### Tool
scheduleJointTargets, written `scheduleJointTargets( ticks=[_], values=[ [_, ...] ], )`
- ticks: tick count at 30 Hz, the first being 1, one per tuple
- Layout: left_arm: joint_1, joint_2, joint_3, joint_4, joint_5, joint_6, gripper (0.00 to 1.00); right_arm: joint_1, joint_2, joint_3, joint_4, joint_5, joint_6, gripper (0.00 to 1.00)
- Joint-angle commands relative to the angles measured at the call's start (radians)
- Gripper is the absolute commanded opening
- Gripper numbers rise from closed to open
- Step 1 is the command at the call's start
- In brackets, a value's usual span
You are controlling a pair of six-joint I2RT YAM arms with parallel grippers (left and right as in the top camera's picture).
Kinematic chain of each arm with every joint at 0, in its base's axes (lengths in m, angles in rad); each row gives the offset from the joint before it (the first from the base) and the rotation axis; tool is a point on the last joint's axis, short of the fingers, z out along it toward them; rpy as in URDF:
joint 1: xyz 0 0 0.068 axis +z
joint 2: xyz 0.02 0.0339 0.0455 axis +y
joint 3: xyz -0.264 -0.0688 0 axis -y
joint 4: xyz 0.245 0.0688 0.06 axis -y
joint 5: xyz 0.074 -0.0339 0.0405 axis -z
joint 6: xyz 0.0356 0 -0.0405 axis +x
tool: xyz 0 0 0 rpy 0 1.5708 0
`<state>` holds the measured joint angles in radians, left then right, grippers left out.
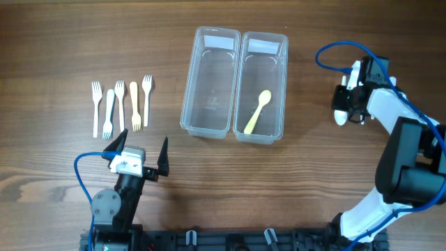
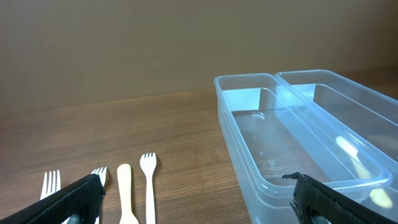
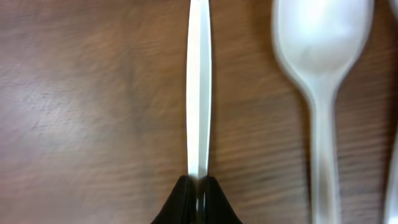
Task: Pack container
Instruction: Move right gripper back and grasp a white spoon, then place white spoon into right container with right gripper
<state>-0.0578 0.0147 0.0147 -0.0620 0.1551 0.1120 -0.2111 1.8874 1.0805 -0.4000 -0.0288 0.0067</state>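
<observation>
On the floor of the left-hand clear rectangular plastic container [image 1: 210,77] there's a faint embossed mark [image 1: 209,104], too small to read. Its twin, the right-hand clear rectangular plastic container [image 1: 275,70], sits touching it side to side, both running lengthwise away from the robot on the brown wood-grain worktop [image 1: 70,42]. Inside the right one lies a pale yellow plastic spoon [image 1: 256,113], long axis nearly along the box, bowl towards the far end, handle angled near and left.

Over to the right, well apart from the boxes, the right hand [image 3: 198,194] is pinched tight on a thin white plastic utensil [image 3: 199,87]. It's seen edge-on, pointing straight out from the fingertips; which kind it is, I cannot tell. Just beside it, flat on the wood, is a white plastic spoon [image 3: 320,56], bowl at the far end, slightly blurred.

Near side, the left hand [image 1: 145,139] hangs wide open, holding nothing, beside a row of five plastic forks [image 1: 120,104], four white, one cream.
</observation>
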Motion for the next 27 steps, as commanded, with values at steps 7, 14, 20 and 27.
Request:
scheduleJointTargets(
  ticks=[7,14,20,27],
  values=[
    [0.004,-0.006,-0.008,0.002,0.001,0.015,1.00,0.007,-0.465,0.074,-0.114,-0.283,0.079,0.04],
    [0.004,-0.006,-0.008,0.002,0.001,0.015,1.00,0.150,-0.552,0.065,-0.184,-0.346,0.095,0.04],
    [0.004,-0.006,-0.008,0.003,0.001,0.015,1.00,0.353,-0.478,0.028,-0.090,-0.319,0.164,0.04],
    [0.004,-0.006,-0.008,0.003,0.001,0.015,1.00,0.471,-0.333,0.028,-0.047,-0.288,0.206,0.04]
  ],
)
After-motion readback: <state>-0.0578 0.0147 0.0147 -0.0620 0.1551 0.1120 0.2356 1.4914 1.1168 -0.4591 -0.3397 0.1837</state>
